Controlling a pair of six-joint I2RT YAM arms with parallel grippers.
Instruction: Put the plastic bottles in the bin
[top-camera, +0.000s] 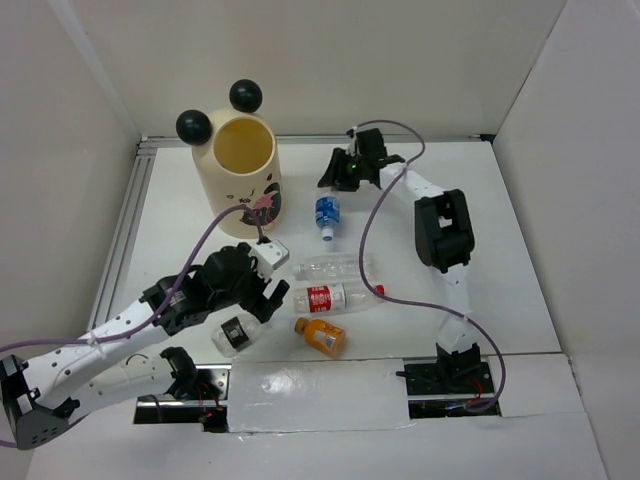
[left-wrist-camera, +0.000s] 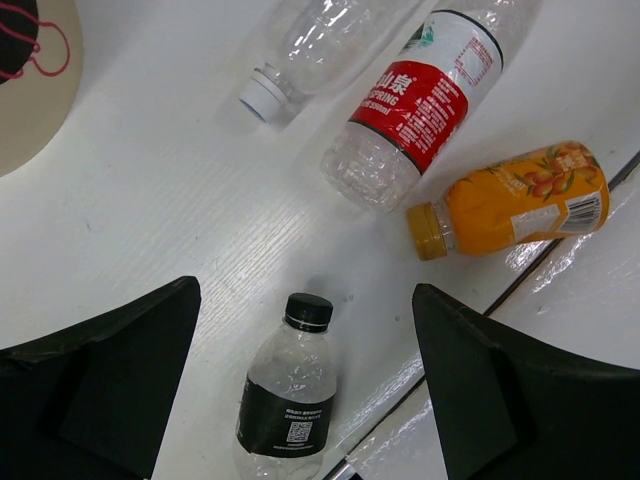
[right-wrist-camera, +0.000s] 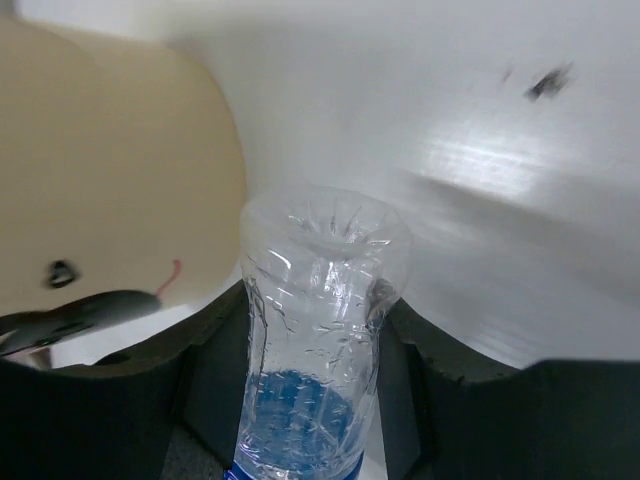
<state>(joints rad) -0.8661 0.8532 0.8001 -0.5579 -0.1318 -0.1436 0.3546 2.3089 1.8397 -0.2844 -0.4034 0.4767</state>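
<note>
The cream bin (top-camera: 243, 175) with two black ball ears stands at the back left. My right gripper (top-camera: 338, 182) is shut on a blue-label bottle (top-camera: 327, 213) just right of the bin; in the right wrist view this bottle (right-wrist-camera: 310, 340) sits between both fingers, with the bin (right-wrist-camera: 100, 180) to the left. My left gripper (top-camera: 268, 278) is open and empty above a black-label bottle (left-wrist-camera: 290, 395). A plain clear bottle (top-camera: 330, 268), a red-label bottle (top-camera: 335, 297) and a short orange bottle (top-camera: 322, 336) lie on the table. A sixth bottle is not in view.
A purple cable (top-camera: 372, 215) loops over the table by the right arm. An aluminium rail (top-camera: 125, 225) runs along the left edge. A shiny taped strip (top-camera: 310, 385) crosses the front. White walls enclose the back and sides.
</note>
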